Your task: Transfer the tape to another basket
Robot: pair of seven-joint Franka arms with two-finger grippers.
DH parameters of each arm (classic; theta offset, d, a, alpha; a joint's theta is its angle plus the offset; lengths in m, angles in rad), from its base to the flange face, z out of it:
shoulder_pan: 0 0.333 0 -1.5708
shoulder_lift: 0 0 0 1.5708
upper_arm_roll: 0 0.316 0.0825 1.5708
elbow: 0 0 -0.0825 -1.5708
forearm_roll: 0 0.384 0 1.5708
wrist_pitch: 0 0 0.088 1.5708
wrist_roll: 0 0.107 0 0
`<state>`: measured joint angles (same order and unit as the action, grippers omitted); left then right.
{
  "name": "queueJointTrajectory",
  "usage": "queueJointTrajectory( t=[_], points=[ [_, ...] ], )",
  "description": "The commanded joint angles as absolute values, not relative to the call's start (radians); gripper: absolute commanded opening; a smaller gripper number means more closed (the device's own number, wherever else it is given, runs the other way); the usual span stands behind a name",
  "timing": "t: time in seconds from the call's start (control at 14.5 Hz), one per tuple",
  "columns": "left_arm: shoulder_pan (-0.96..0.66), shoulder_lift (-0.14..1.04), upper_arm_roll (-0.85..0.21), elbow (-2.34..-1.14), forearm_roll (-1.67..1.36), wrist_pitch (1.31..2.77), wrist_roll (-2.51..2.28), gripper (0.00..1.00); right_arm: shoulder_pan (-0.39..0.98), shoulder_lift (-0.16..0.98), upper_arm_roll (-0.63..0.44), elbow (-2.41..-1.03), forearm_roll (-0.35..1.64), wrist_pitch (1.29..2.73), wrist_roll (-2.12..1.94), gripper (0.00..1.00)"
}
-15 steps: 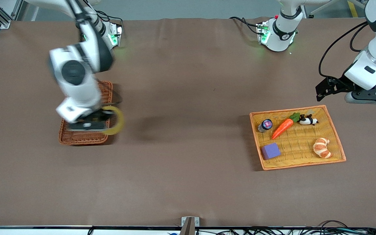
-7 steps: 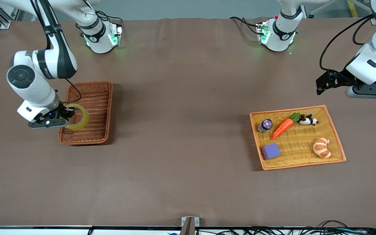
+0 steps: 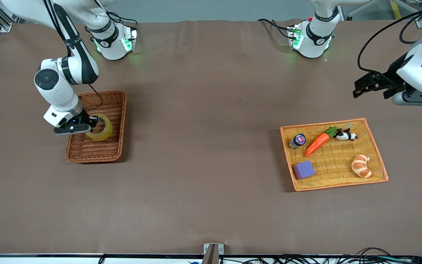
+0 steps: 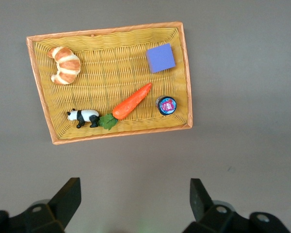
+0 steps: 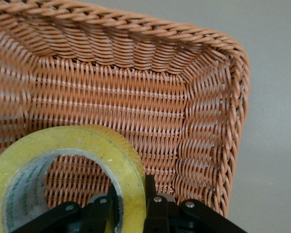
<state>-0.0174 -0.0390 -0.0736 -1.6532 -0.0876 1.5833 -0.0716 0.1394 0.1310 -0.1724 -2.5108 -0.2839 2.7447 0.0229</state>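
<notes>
The tape [image 3: 101, 128] is a yellowish ring with a grey core. My right gripper [image 3: 91, 123] is shut on its wall, one finger inside the ring and one outside. It holds the roll about flat inside the reddish-brown wicker basket [image 3: 117, 110] at the right arm's end of the table. In the right wrist view the tape [image 5: 111, 155] fills the foreground with the basket's woven wall [image 5: 136, 102] around it. I cannot tell whether the roll touches the basket floor. My left gripper [image 3: 359, 88] is open and empty, up in the air over bare table at the left arm's end.
The flat orange-yellow woven tray [image 3: 376, 146] lies at the left arm's end, holding a carrot [image 3: 317, 143], a croissant [image 3: 361, 165], a purple block [image 3: 303, 169], a toy panda [image 3: 345, 135] and a small jar [image 3: 299, 140]. The left wrist view shows that tray [image 4: 185, 68] from above.
My right gripper swung the tape from the basket's edge to over its interior, then lowered it inside. My left gripper rose a little and drifted toward the robots' bases.
</notes>
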Motion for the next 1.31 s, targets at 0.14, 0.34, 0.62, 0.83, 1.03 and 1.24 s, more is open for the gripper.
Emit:
queueJointTrajectory(
  t=[0.14, 0.34, 0.62, 0.83, 1.03, 1.24],
  points=[
    [0.014, 0.035, -0.074, -1.504, -0.11, 1.628, 0.009, 1.0, 0.135, 0.147, -0.192, -2.516, -0.275, 2.767, -0.02, 0.86],
    [0.009, 0.094, -0.071, -1.454, -0.094, 1.652, 0.005, 1.0, 0.133, 0.105, -0.184, -2.49, -0.273, 2.738, -0.006, 1.0],
    [-0.006, 0.104, -0.081, -1.454, 0.026, 1.7, 0.009, 1.0, 0.133, 0.014, -0.167, -2.332, -0.27, 2.494, 0.055, 1.0],
    [-0.009, 0.104, -0.081, -1.459, 0.021, 1.701, -0.017, 1.0, 0.13, 0.002, -0.129, -2.113, -0.238, 2.217, 0.09, 1.0],
    [0.006, 0.086, -0.084, -1.483, -0.001, 1.7, -0.025, 1.0, 0.12, 0.003, -0.094, -1.88, -0.17, 1.975, 0.1, 1.0],
    [0.002, 0.035, -0.083, -1.509, -0.052, 1.692, -0.081, 1.0, 0.112, 0.003, -0.087, -1.68, -0.075, 1.742, 0.087, 1.0]
  ],
)
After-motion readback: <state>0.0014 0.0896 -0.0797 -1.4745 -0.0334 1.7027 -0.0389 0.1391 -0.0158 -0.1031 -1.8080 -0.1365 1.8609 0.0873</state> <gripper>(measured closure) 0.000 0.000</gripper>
